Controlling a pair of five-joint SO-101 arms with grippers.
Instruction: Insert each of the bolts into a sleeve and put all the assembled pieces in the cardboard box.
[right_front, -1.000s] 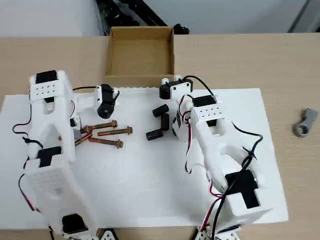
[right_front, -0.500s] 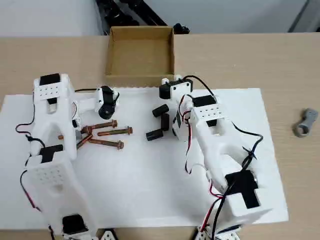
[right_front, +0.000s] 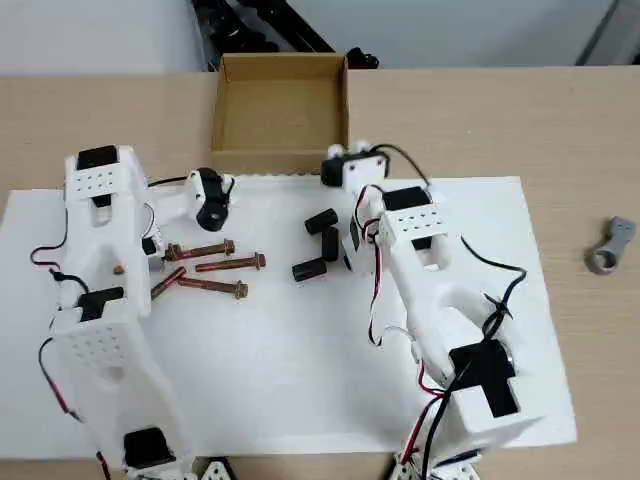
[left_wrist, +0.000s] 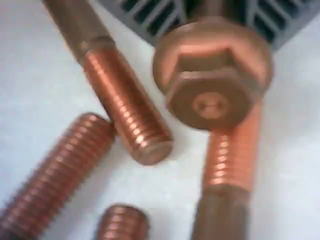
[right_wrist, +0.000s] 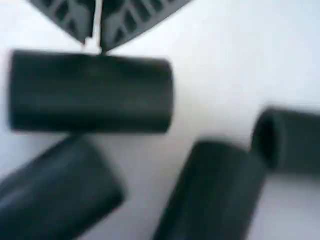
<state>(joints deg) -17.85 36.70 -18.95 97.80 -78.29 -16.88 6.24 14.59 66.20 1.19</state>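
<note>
The left gripper showed as a cut-off strip of dark ribbed plastic close by the bolts, and it held one of them between its fingers. The other bolts, copper-coloured, threaded and hex-headed, lay loose on the white sheet. The right gripper was closed to a sliver, holding nothing, just beside the smooth black cylindrical sleeves — blurred, some cut off — while the cardboard box sat at the sheet's far edge.
</note>
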